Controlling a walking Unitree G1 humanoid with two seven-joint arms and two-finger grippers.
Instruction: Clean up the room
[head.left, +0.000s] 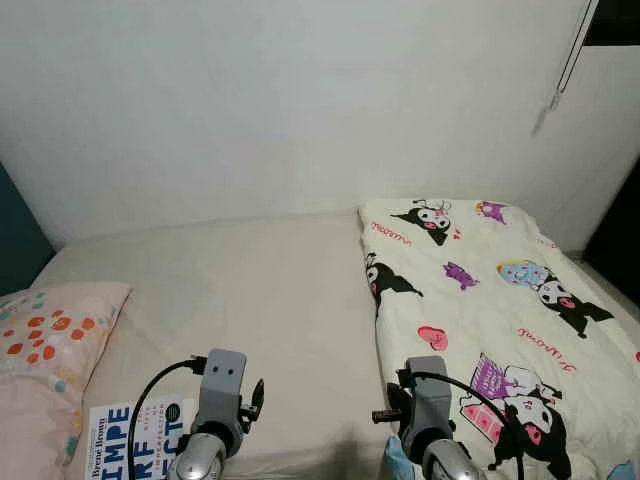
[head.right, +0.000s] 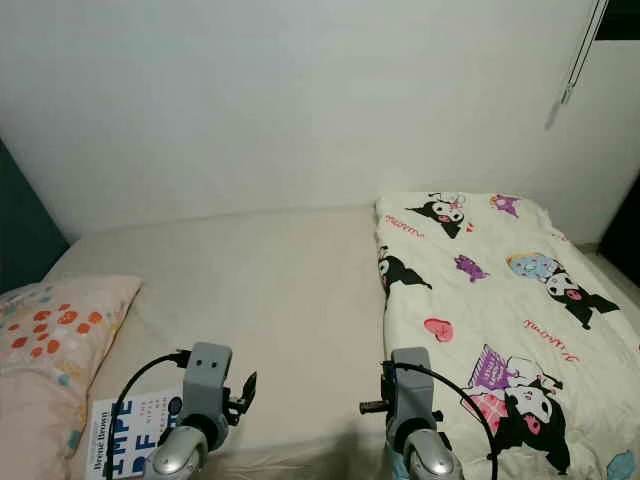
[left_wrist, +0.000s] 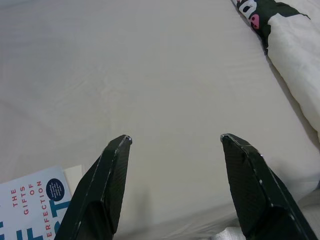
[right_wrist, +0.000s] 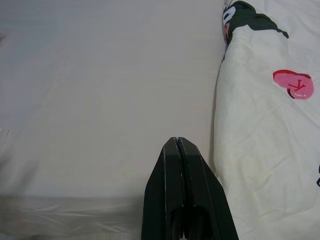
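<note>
Hovering low over the near edge of a bed covered in a cream sheet, the robot's left gripper has its two black fingers spread wide with nothing between them, while the right gripper points across the same sheet with its fingers pressed tightly together on nothing. A white and blue book whose cover reads "The Gifts of Imperfection" lies flat on the sheet just beside the left gripper, on its outer side and clear of the fingers. Farther out on that side, past the book, rests a pink pillow printed with orange spots. A folded cream blanket with black cartoon characters and pink hearts lies along the outer side of the right gripper, its edge running just beside the closed fingers without touching them. Bare sheet stretches ahead of both grippers up to a plain white wall.
</note>
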